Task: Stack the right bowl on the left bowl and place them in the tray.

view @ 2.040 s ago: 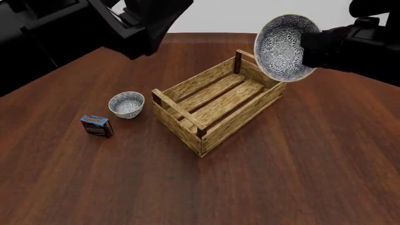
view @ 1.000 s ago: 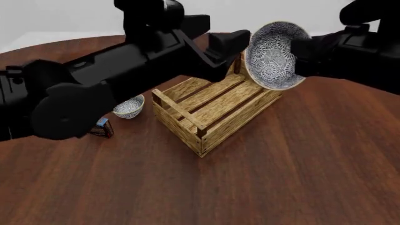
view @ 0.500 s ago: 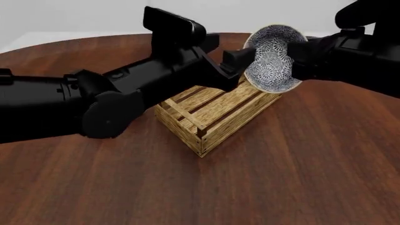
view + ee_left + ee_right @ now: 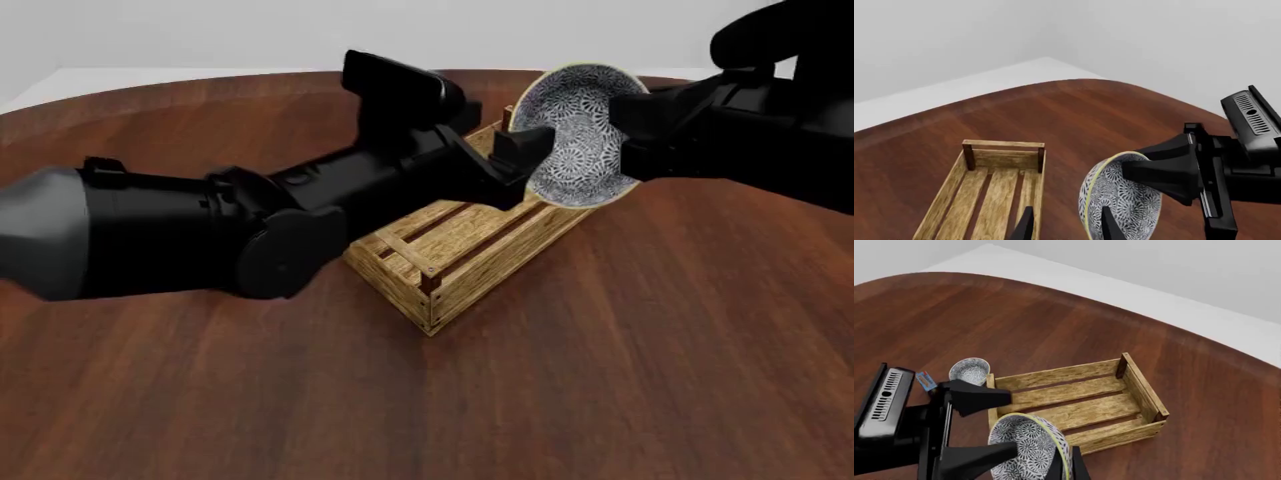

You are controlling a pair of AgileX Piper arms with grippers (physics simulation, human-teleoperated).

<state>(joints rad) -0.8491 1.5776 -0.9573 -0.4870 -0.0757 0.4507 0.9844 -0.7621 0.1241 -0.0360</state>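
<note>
Dark reddish wood counter (image 4: 641,350) carries the tray (image 4: 461,250), a slatted light-wood crate. Above its far end, the left claw (image 4: 1066,471) pinches a blue-and-white floral bowl (image 4: 571,135) by its yellow-edged rim, tipped on edge. Right claw (image 4: 1064,225) is spread beside it. A smaller bowl (image 4: 969,371) sits on the counter.

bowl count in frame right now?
2. A large patterned bowl is held tilted in the air above the crate's far end by the left hand. A small bowl sits on the table beside the crate, visible only in the right wrist view.
</note>
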